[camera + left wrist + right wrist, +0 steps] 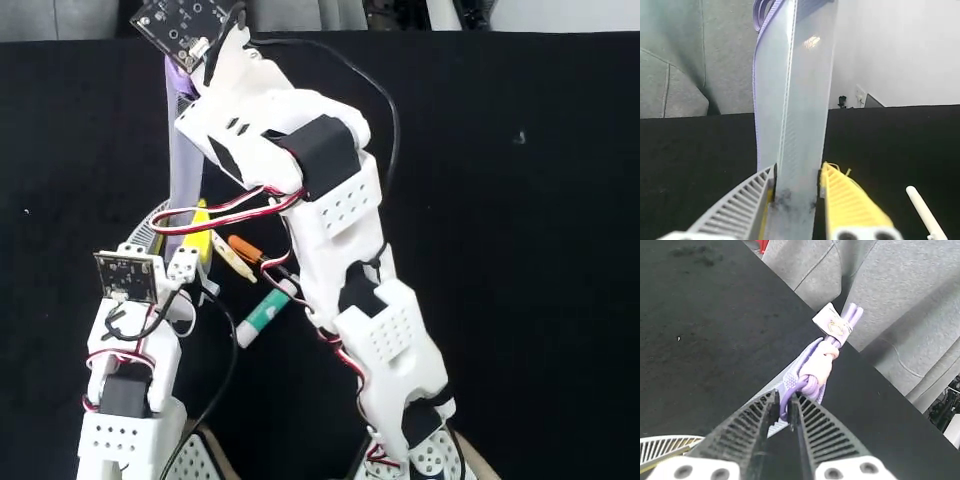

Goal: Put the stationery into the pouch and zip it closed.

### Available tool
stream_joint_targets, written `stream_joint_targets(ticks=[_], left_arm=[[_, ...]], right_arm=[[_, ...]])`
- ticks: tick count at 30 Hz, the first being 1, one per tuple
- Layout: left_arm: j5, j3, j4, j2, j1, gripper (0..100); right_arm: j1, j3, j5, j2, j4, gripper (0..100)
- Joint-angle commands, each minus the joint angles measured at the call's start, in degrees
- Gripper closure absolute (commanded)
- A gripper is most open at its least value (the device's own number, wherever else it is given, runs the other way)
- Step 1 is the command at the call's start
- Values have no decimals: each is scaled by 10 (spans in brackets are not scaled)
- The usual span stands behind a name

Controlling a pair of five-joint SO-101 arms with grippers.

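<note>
A translucent pouch (pixel 183 170) with purple edging is stretched between my two grippers above the black table. My left gripper (pixel 796 187), one finger grey and one yellow, is closing on the near end of the pouch (pixel 795 100). It shows in the high view as the left gripper (pixel 190 238). My right gripper (pixel 783 402) is shut on the purple zipper pull (pixel 812 382) at the pouch's far end, near a small tag (pixel 832 322). On the table beside the pouch lie an orange pen (pixel 245 248), a beige clip-like piece (pixel 234 262) and a white and green marker (pixel 265 312).
The right arm (pixel 330 220) arches over the stationery from the front edge to the back left. A black cable (pixel 385 100) loops behind it. A white pen tip (pixel 922 207) lies beside the left gripper. Grey fabric (pixel 890 300) hangs beyond the table's far edge.
</note>
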Motion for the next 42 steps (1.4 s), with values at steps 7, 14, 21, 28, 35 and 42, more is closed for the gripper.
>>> stream_joint_targets(ticks=[7, 14, 21, 28, 35, 42], left_arm=[[-1, -111, 105, -1, -21, 970], [-3, -221, 164, 133, -7, 961], [1, -407, 275, 318, 42, 809], [37, -469, 284, 334, 10, 804], [10, -410, 192, 336, 12, 804], [-25, -394, 150, 359, 33, 773]], right_arm=[[-11, -21, 2, -87, 4, 988], [-11, -21, 2, -93, 12, 988], [-11, -20, 4, -90, 15, 988], [-11, -20, 4, -90, 33, 988], [-12, -20, 2, -90, 33, 988], [-15, 1, 2, -90, 33, 988]])
